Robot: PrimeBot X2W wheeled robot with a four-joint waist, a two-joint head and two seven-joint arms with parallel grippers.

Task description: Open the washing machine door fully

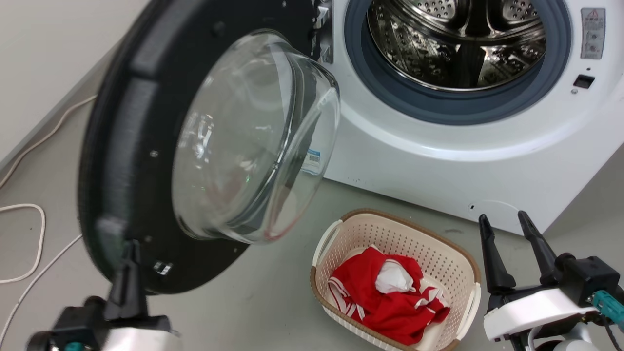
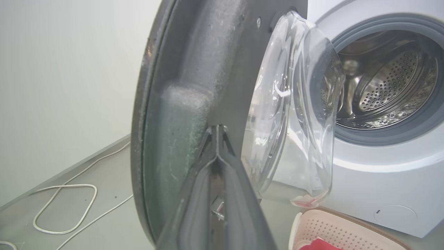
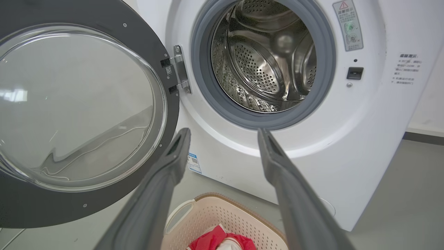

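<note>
The washing machine (image 1: pixel 438 161) has its steel drum (image 1: pixel 458 44) exposed inside the grey gasket. Its washing machine door (image 1: pixel 126 146), a black disc with a bulging clear glass bowl, stands swung out to the left on its hinge (image 3: pixel 180 73). My left gripper (image 1: pixel 130 248) is shut, its joined fingertips resting against the door's inner black face low on the rim, seen close up in the left wrist view (image 2: pixel 216 130). My right gripper (image 1: pixel 504 219) hangs open at the lower right, apart from the machine, with nothing between its fingers (image 3: pixel 223 135).
A cream perforated basket (image 1: pixel 458 258) holding a red and white cloth (image 1: pixel 385 292) sits on the grey floor just in front of the machine, between my two grippers. White cable (image 1: pixel 29 243) loops on the floor at left, beside the pale wall (image 1: pixel 39 48).
</note>
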